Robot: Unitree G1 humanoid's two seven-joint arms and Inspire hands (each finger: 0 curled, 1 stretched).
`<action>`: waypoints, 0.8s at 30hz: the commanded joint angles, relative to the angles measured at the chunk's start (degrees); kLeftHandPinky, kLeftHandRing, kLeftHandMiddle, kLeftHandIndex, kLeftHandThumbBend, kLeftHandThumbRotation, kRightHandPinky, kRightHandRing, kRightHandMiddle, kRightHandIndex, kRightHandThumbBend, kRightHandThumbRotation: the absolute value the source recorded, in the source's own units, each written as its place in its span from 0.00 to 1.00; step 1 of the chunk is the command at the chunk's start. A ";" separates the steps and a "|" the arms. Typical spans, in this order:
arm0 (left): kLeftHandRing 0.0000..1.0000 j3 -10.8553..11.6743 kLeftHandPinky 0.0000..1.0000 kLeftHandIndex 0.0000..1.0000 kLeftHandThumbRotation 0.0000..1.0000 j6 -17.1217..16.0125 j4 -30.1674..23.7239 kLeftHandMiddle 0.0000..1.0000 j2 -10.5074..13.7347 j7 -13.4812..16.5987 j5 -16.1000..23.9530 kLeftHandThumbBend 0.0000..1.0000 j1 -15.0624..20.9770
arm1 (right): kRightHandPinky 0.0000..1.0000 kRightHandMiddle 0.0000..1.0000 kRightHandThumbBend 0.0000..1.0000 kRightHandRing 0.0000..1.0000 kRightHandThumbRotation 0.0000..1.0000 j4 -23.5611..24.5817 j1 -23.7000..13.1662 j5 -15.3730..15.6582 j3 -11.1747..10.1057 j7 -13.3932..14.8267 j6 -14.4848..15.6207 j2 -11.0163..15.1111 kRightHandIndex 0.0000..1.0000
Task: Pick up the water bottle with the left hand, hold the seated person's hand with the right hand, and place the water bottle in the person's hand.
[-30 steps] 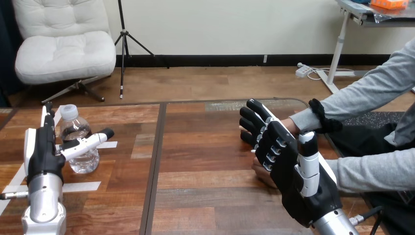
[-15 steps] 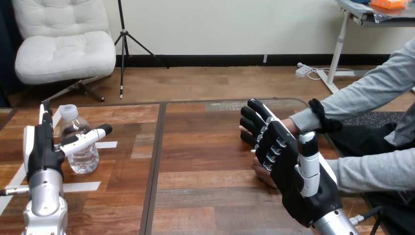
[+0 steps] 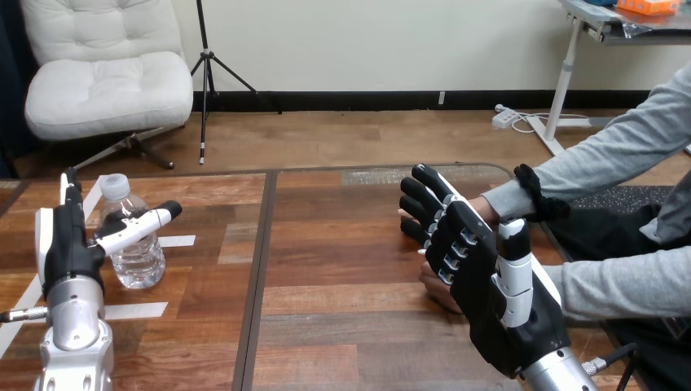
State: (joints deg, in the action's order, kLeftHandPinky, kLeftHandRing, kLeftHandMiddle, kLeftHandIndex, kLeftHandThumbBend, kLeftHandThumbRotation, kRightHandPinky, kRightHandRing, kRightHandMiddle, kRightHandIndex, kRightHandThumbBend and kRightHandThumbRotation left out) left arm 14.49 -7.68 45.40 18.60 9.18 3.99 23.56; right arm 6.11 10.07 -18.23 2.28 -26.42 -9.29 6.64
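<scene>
A clear water bottle (image 3: 140, 254) with a white cap stands upright on the wooden table (image 3: 350, 326) at the left. My left hand (image 3: 62, 252) is open beside it: its thumb (image 3: 138, 228) crosses the bottle's front and the fingers (image 3: 69, 189) point away along the bottle's left side. At the right, my right hand (image 3: 489, 285) is open and upright, its palm toward me, flat against the person's hand (image 3: 435, 288). That hand is mostly hidden behind it. I cannot tell whether the two touch.
White tape strips (image 3: 178, 240) lie on the table around the bottle. A dark seam (image 3: 259, 269) runs between the two table boards. The person's second forearm (image 3: 619, 285), in a grey sleeve, lies along the table's right edge.
My left hand has shifted slightly left and farther away beside the bottle, its thumb rising a little across the bottle. The bottle, my right hand and the person's hand have stayed still.
</scene>
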 commanded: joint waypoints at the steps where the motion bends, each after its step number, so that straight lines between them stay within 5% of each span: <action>1: 1.00 0.00 1.00 1.00 0.15 0.26 1.09 1.00 2.18 0.36 -0.48 0.93 5.69 | 1.00 0.96 1.00 0.98 1.00 2.59 -2.96 -1.08 -0.38 -0.01 -0.27 -0.37 0.96; 24: 1.00 -1.23 1.00 1.00 0.16 5.30 4.02 1.00 2.86 -1.23 -0.65 0.89 9.64 | 0.99 0.96 1.00 0.98 1.00 3.43 -2.71 -1.23 -0.40 0.10 0.05 -0.23 0.96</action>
State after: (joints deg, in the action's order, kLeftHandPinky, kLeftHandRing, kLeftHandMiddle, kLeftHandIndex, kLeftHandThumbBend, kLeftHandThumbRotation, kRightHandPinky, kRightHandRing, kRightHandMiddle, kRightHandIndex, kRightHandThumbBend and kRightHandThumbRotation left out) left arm 14.29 -3.38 49.44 19.91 8.47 3.34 27.47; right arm 6.12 10.08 -18.29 2.26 -26.40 -9.28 6.64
